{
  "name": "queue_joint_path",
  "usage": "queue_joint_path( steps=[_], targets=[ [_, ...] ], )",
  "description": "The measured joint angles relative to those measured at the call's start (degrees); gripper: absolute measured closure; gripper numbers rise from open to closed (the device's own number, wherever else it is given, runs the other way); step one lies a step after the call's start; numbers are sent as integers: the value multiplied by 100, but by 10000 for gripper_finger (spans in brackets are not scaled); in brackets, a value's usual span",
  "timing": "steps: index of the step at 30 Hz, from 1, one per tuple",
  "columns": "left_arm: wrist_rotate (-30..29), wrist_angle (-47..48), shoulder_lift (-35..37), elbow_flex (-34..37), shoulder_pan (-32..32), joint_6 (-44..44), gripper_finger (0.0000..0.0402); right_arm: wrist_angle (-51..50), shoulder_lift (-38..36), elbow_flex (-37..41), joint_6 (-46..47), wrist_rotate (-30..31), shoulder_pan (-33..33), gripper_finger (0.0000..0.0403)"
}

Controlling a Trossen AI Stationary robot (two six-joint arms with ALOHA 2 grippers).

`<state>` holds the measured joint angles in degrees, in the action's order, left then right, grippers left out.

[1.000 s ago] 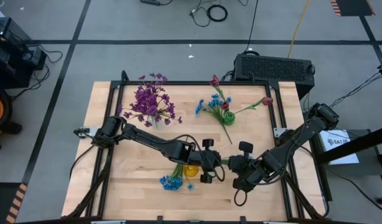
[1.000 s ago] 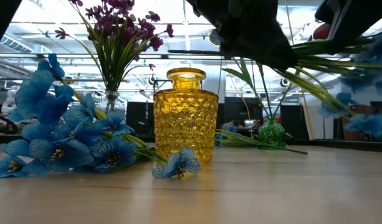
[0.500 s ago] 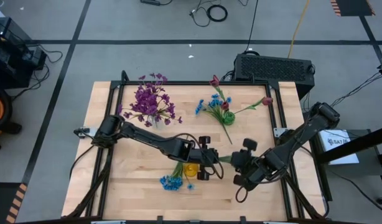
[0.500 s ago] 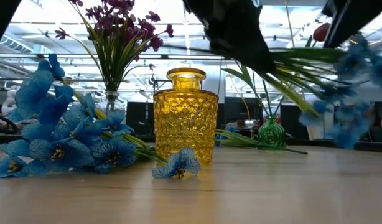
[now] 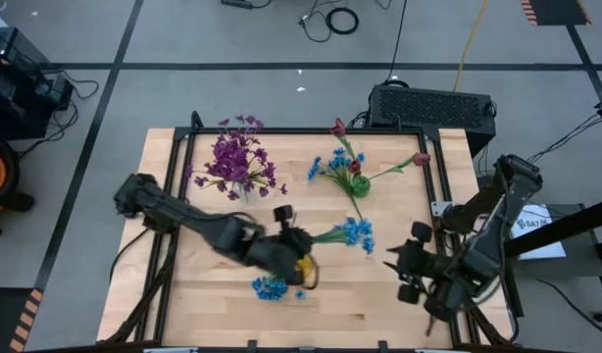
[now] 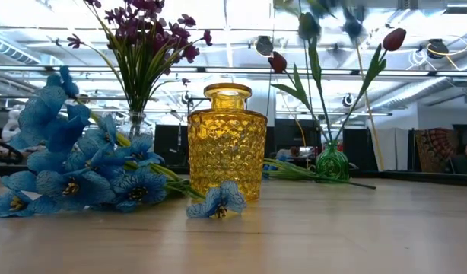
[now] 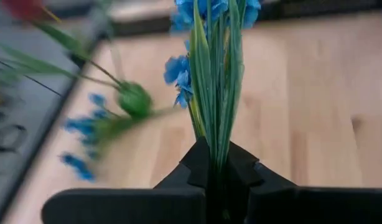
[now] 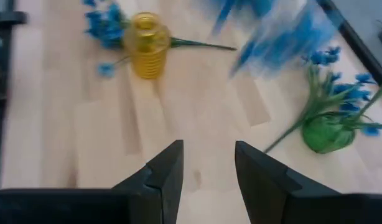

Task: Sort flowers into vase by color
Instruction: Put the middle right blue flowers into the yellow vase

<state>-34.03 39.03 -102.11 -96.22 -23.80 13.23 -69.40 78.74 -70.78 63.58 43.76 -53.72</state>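
left claw: took blue sprig | right claw: released, withdrawn

glossy faceted glass vase, wooden table

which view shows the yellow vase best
The low view: the yellow vase stands close and sharp, its ribbed glass and open neck plain, blue flowers lying beside it. The high view shows only a sliver past the left gripper. The right wrist view shows it small and far; the left wrist view misses it.

wooden table, black box, floor cables
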Motion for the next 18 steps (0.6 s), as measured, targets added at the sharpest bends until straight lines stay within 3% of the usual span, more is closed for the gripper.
queue_joint_path(
  steps=[2,5,8,11,14,18],
  targets=[
    [-575,-359,198,2,-254,-29,381,39,16,0,53,241,-160,267],
    [-1303,-1272,372,2,-604,-543,381,359,110,25,-119,1226,-281,267],
    [-1539,-2611,364,2,-844,-1551,381,1072,182,133,-824,2113,-202,267],
    [-1246,-3859,299,2,-928,-2358,381,1958,247,205,-1677,2510,28,267],
    [-683,-4688,173,0,-904,-2855,381,3007,273,208,-2644,2473,286,267],
    [298,-5569,-48,2,-815,-3118,381,4092,318,245,-4239,1650,626,267]
  ],
)
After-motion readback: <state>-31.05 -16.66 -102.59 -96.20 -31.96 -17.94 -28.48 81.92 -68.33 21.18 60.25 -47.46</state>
